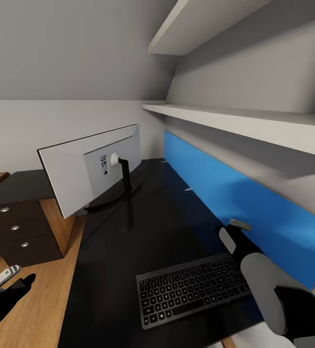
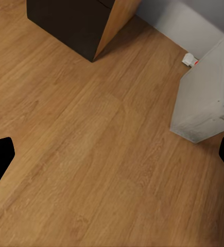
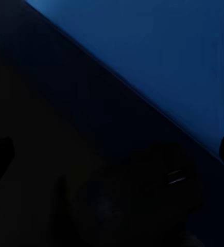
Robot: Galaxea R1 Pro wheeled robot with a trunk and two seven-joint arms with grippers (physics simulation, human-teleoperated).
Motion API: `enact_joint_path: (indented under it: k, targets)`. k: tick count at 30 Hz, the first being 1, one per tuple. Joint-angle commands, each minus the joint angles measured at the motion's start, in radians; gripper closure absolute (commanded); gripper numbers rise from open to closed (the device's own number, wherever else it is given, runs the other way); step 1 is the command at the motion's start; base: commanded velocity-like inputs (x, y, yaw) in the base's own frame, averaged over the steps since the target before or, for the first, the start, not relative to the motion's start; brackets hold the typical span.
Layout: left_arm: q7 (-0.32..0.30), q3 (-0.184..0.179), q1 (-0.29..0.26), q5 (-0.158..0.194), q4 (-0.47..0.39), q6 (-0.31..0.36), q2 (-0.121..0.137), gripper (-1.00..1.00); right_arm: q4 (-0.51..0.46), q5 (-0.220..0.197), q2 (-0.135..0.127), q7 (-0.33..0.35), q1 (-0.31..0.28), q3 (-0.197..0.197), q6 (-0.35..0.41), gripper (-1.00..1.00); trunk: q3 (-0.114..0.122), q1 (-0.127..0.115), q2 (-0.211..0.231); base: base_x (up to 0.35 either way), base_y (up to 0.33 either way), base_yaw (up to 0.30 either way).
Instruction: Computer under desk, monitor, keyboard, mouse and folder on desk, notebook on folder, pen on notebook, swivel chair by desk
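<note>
Up close, we take the desk [image 1: 128, 251] as our landmark: its black top runs along a bright blue wall panel [image 1: 254, 208] under two pale shelves [image 1: 235, 116]. On the desk, toward its far end, stands the monitor [image 1: 92, 166], white back turned to us, black stand foot on the top. Nearer on the same top lies the keyboard [image 1: 193, 290], flat, well apart from the monitor. Just beside the keyboard's end nearest the blue panel hangs our right gripper [image 1: 232, 232]; in the right wrist view its two finger edges sit wide apart at the frame sides with nothing between them, so we read it as released. That view also shows a dark rounded shape [image 3: 148, 200] on the desk below the gripper, near the panel; it may be the mouse, but it is too dim to say. Off the desk's other side are three black drawers [image 1: 20, 232] with silver knobs. Our left gripper [image 1: 7, 285] hangs over the wood floor [image 2: 91, 154] beside the desk, fingers spread and empty. In the left wrist view, the computer [image 2: 207, 98], a pale box, stands on that floor.
</note>
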Motion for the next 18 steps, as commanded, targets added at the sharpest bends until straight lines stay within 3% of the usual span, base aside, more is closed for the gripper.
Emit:
enact_joint_path:
  k: [1, 18]
  targets:
    - [0.009, 0.000, -0.001, 0.011, -0.001, 0.003, 0.000, -1.00, -0.002, -0.009, 0.000, -0.005, 0.000, 0.001, 0.003, -1.00, -0.001, 0.000, -0.001, 0.000, 0.000, -0.048]
    - [0.009, 0.000, -0.001, 0.011, -0.001, 0.003, 0.000, -1.00, 0.000, -0.008, 0.002, -0.005, 0.000, 0.001, 0.010, -1.00, -0.001, 0.000, -0.001, 0.000, 0.000, -0.007]
